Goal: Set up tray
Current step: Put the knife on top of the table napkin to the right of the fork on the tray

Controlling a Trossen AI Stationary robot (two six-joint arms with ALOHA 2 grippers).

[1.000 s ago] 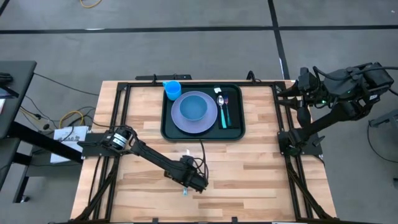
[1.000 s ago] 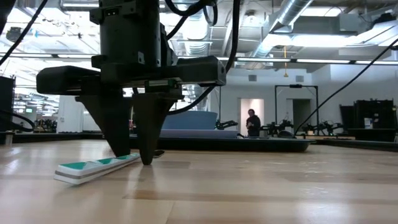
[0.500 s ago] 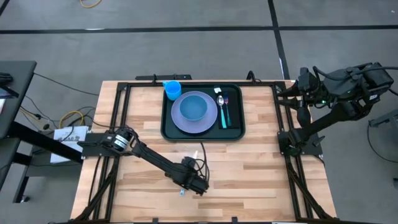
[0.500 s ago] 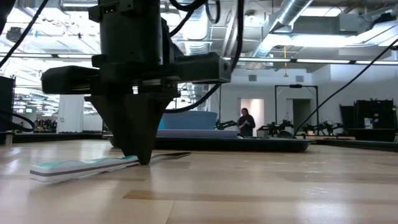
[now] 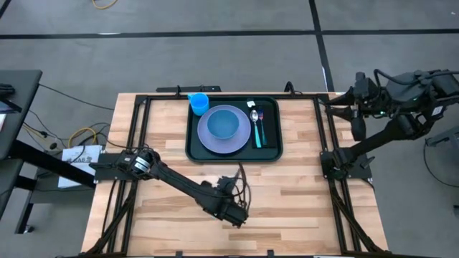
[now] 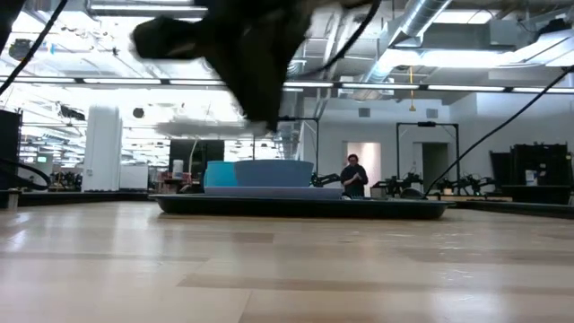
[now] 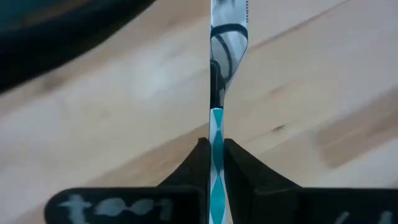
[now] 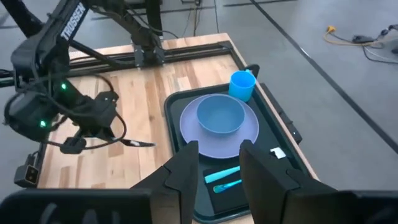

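1 tray, 1 plate, 1 bowl, 1 cup; left jaws clamp knife; right jaws apart

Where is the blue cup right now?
In the high view the blue cup stands at the tray's far left corner, right beside the lavender plate.

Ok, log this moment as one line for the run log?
left gripper: shut on teal-and-white patterned knife, lifted off wooden table | right gripper: open, waiting above table's right edge | dark green-black rectangular plastic tray: plate, bowl, cup, utensils
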